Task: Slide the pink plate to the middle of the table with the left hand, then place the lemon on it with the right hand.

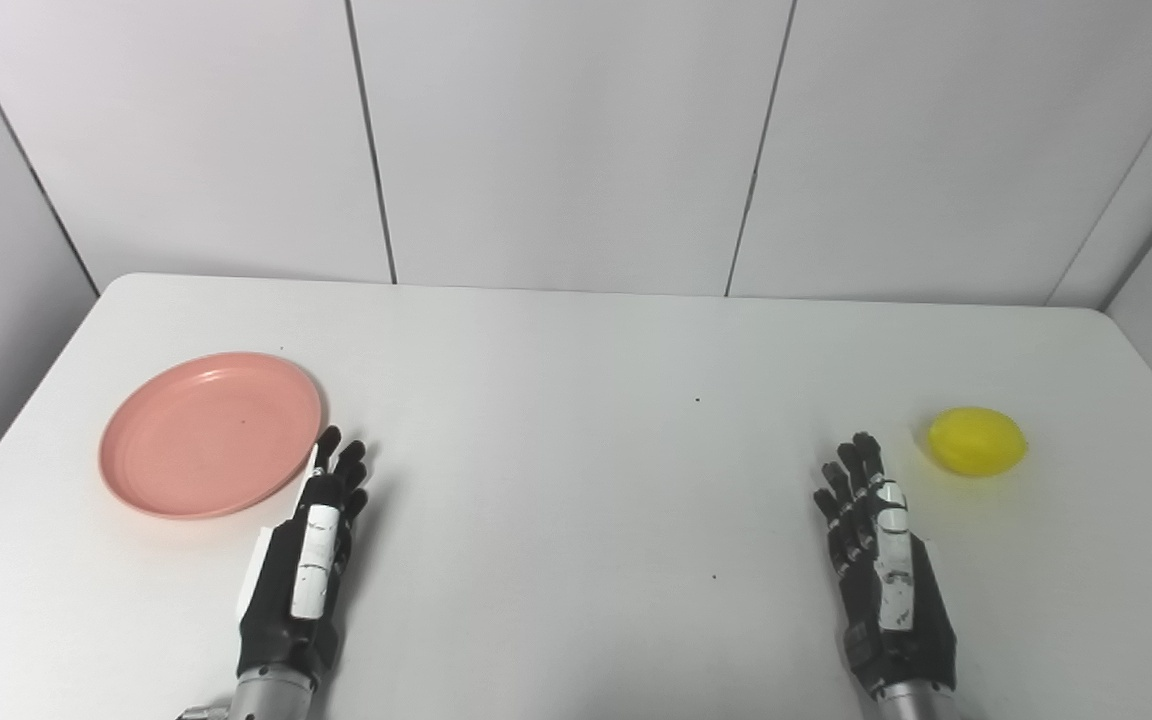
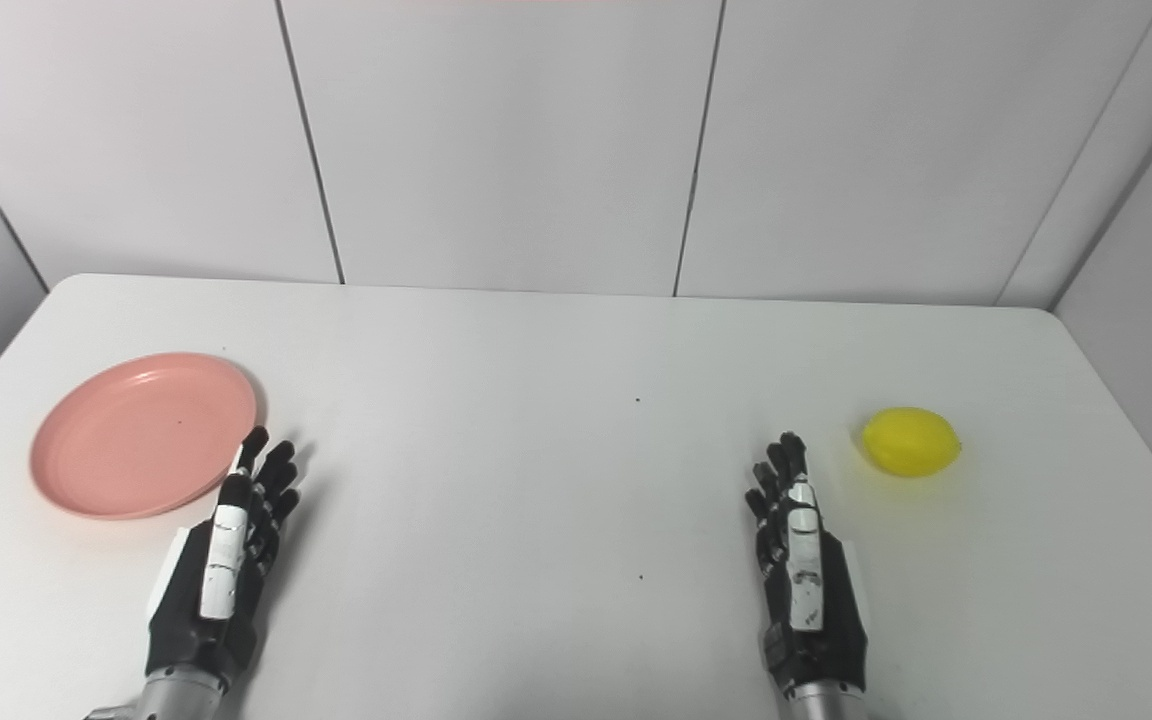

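- White wall panels (image 1: 556,140) back a white table (image 1: 576,480) that fills the lower part of both views
- On the table's left side lies the pink plate (image 1: 211,433), flat and upright, with nothing on it
- Just beside the plate's near-right rim is the left hand (image 1: 308,560), fingers straight and slightly apart, holding nothing; whether its fingertips touch the rim I cannot tell
- Over on the right side of the table rests the lemon (image 1: 977,440), well apart from the plate
- Near the lemon, a little to its left and closer to the robot, is the right hand (image 1: 881,560), fingers extended and spread, holding nothing, with a clear gap between it and the fruit
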`<state>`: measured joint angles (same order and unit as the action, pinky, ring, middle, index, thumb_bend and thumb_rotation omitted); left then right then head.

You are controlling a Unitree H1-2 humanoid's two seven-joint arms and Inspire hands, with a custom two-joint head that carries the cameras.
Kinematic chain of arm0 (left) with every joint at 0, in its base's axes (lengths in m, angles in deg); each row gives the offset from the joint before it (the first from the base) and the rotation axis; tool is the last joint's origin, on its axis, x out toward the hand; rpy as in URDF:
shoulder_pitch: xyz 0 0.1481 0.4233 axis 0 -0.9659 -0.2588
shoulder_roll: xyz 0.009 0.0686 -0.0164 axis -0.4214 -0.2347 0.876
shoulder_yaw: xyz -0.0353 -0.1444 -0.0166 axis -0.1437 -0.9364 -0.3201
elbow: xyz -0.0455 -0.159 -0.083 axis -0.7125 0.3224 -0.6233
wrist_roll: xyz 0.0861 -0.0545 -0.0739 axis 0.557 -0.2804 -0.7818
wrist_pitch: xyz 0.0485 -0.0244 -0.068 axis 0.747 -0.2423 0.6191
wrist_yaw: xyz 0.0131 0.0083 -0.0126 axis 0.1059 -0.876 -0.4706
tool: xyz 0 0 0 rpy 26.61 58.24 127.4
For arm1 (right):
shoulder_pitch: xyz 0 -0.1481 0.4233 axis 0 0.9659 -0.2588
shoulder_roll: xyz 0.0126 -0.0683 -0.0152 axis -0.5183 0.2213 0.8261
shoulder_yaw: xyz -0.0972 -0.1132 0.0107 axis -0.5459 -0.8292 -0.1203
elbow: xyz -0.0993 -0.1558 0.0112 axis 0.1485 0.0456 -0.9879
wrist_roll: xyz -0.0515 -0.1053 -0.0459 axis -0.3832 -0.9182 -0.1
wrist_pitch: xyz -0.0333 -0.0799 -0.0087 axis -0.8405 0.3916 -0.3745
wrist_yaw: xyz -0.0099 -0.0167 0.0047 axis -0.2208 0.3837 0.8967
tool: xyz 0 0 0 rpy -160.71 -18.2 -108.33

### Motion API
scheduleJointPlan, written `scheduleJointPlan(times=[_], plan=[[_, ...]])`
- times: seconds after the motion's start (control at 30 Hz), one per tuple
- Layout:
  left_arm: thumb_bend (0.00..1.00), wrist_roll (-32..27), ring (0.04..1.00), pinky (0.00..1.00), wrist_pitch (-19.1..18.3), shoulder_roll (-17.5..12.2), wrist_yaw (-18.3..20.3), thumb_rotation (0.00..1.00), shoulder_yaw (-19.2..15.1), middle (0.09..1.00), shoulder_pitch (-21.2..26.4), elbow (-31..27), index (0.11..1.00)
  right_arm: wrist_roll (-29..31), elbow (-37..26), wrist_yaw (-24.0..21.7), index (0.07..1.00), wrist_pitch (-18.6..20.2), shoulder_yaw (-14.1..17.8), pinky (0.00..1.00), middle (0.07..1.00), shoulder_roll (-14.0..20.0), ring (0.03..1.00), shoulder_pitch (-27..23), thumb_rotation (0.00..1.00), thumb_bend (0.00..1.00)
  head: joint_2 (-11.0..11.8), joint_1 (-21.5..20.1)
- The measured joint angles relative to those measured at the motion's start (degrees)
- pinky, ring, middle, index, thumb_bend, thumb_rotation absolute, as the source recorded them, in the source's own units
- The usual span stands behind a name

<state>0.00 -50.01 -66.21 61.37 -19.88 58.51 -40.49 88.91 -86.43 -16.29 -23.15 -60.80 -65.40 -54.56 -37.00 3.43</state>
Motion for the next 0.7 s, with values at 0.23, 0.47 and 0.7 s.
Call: scheduleJointPlan(times=[0.23,0.47,0.7], plan=[[0.76,1.87,0.984,1.00,3.15,0.32,-1.17,0.92,1.58,0.965,0.08,1.97,0.995,2.66,0.67,-1.58,1.000,-0.01,1.04,1.00,1.000,0.99,0.995,-0.42,0.96,0.72,1.75,3.25],[0.79,2.15,0.988,1.00,6.04,0.58,-2.54,0.90,2.87,0.965,0.17,3.95,0.993,2.81,1.92,-2.99,1.000,-0.29,1.59,1.00,1.000,2.62,1.000,-1.30,0.98,0.72,3.60,7.03],[0.84,3.22,0.989,1.00,7.76,0.85,-3.78,0.88,3.68,0.964,0.41,5.28,0.992,3.39,3.22,-4.74,1.000,-0.58,2.65,1.00,1.000,3.44,1.000,-2.00,0.98,0.70,5.63,10.99]])
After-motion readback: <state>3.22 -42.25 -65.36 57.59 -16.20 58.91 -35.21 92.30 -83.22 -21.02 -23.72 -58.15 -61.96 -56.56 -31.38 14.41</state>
